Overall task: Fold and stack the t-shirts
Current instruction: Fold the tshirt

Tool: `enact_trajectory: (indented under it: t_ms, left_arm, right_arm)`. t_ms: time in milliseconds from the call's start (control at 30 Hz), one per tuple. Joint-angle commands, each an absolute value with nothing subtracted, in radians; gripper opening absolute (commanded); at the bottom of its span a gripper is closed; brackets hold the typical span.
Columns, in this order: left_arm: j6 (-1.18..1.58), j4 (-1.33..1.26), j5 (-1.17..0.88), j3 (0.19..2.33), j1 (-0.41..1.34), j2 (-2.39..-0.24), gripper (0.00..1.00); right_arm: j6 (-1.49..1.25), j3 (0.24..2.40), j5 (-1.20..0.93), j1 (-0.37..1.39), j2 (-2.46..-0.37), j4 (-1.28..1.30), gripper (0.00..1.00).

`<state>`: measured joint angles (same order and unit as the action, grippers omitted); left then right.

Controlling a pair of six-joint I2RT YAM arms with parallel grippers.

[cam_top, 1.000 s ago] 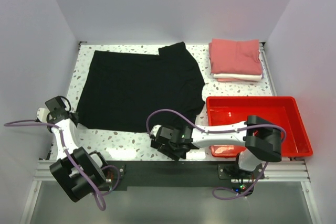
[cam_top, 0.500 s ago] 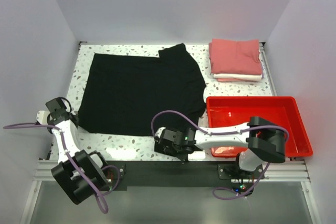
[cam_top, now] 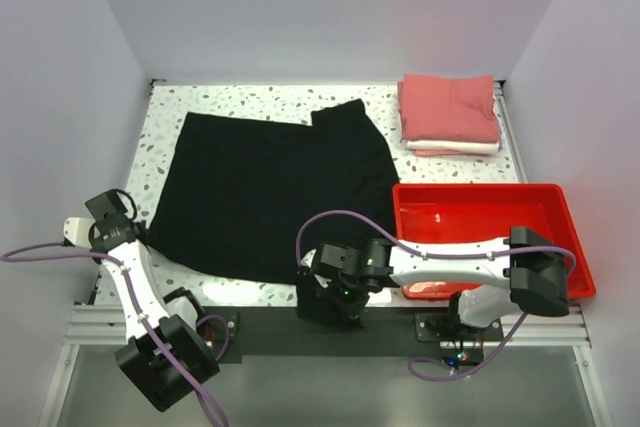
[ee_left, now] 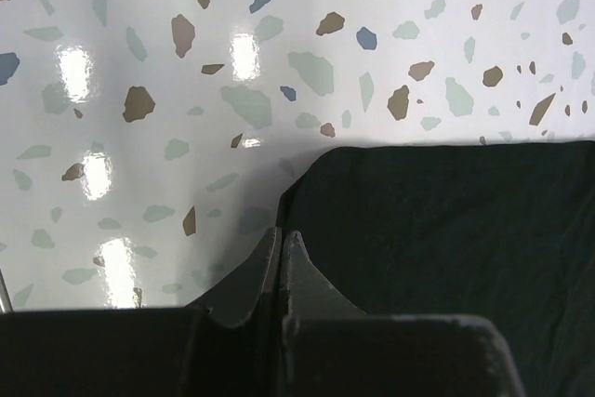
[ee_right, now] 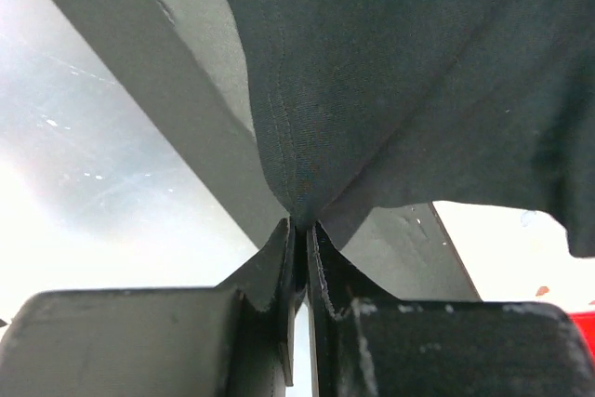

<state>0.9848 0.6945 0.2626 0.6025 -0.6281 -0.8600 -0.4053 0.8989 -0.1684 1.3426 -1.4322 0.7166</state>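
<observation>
The black t-shirt (cam_top: 270,187) lies spread on the speckled surface (cam_top: 250,97), taking up its left and middle part. One sleeve points toward the far edge, and the other is drawn toward the near edge.

The left tool (cam_top: 142,234) sits low at the shirt's near-left corner. In the left wrist view its fingers (ee_left: 270,267) are pressed flat together with no gap. The rounded edge of the black cloth (ee_left: 446,230) runs straight into the seam where the tips meet, so the tool pinches the hem there.

The right tool (cam_top: 322,292) is at the near edge of the surface, over the dark base plate (cam_top: 260,322) in front of it. The right wrist view shows its narrow jaws clamped on a fold of the black t-shirt (ee_right: 418,62). The cloth tents up from the pinch, its stitched sleeve hem running into the fingertips (ee_right: 279,258).

At the far right corner the salmon-pink t-shirt (cam_top: 450,105) lies folded on top of the folded white t-shirt (cam_top: 455,146), with another pink layer showing beneath. This stack is well apart from the black shirt.

A red plastic tray (cam_top: 480,190) stands on the right, just in front of the stack. Its left wall is near the black shirt's right edge, and the right arm reaches across its near side.
</observation>
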Motion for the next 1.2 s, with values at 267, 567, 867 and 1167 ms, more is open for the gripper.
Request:
enact_trajectory:
  t_ms: [267, 567, 867, 1167]
  left_arm:
    - [0.916, 0.64, 0.19, 0.687, -0.634, -0.891, 0.0]
    - [0.907, 0.555, 0.129, 0.716, -0.621, -0.96, 0.0]
    - [0.962, 0.532, 0.219, 0.799, -0.479, -1.089, 0.0]
    - [0.982, 0.517, 0.27, 0.851, -0.477, -1.18, 0.0]
  right_arm:
    - [-0.362, 1.083, -0.08, 1.174, -1.384, 0.89, 0.01]
    - [-0.255, 1.229, -0.029, 0.956, -1.417, 0.986, 0.0]
    - [-0.196, 1.334, 0.018, 0.813, -1.488, 0.979, 0.0]
    - [-0.157, 1.457, 0.023, 0.701, -1.591, 0.991, 0.0]
